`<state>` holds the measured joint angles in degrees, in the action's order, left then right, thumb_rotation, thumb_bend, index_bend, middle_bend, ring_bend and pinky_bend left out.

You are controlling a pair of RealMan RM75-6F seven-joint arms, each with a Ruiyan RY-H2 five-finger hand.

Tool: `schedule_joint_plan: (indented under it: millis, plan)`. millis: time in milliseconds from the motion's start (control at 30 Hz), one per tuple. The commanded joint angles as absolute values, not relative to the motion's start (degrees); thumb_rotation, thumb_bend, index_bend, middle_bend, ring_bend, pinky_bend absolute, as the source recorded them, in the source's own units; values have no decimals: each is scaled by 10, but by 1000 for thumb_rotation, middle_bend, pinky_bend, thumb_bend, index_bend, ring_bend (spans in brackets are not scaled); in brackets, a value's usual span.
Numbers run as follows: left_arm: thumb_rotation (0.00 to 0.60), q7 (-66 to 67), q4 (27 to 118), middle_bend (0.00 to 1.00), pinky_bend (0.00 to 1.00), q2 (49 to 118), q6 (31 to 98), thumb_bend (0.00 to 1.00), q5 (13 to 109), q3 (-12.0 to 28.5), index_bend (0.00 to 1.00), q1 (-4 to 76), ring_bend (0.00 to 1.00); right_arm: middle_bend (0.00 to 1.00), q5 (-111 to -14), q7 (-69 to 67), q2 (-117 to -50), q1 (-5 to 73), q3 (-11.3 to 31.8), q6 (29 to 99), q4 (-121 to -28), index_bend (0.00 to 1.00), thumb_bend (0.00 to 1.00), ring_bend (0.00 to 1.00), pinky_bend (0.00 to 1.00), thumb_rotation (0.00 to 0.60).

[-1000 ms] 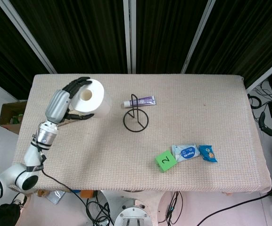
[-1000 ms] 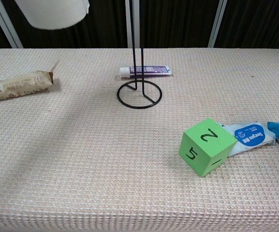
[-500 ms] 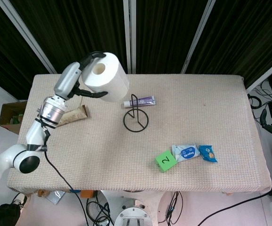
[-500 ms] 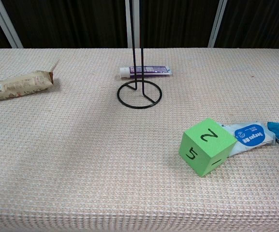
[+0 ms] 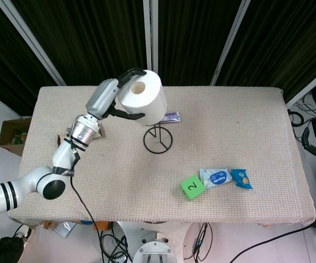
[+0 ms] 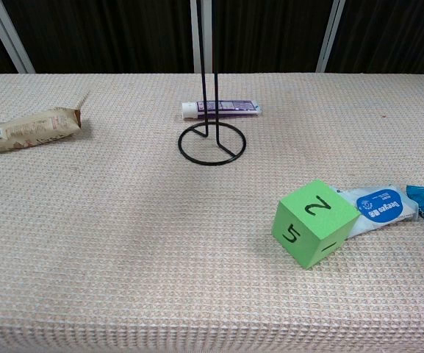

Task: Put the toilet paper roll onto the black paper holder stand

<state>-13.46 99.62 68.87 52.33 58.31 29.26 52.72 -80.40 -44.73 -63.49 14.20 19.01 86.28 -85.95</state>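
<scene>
Toilet paper roll [image 5: 145,102] is being carried in the air by the left hand [image 5: 115,98], fingers wrapping around its outside wall. In the head view the roll is sitting above the far-left part of the black stand [image 5: 158,137], overlapping the top of its upright rods. The core hole is facing up toward the camera, so the roll's long axis is looking roughly vertical, perhaps slightly tilted. True height above the rod tips cannot be judged here; the chest view is showing only the rods and ring base, no roll.

Judgement: the core is lying a little left and far of the rods, so the hand needs to be shifting the roll toward the robot's right and nearer before lowering.

Right hand is appearing only at the right edge of the head view; left is the only one engaged.

Also lying on the tabletop [image 5: 245,131]: purple tube [image 6: 221,109] just beyond the stand base, snack packet [image 6: 26,131], green cube [image 6: 312,221].
</scene>
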Motion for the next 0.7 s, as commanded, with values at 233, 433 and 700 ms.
schedule_joint_plan:
  millis: [233,433,700]
  plan:
    - [600,-126,1000,408,388,706,531,322,584,285,260,539,274,0,-805,-451,-636,140,190,866,-856,0,491,0,0,600]
    - [600,-117,995,408,388,716,537,322,577,280,260,543,274,0,-799,-461,-637,136,191,866,-850,0,491,0,0,600]
    - [600,-99,986,408,385,726,544,322,582,271,261,549,274,0,-797,-465,-636,136,193,864,-847,0,492,0,0,600]
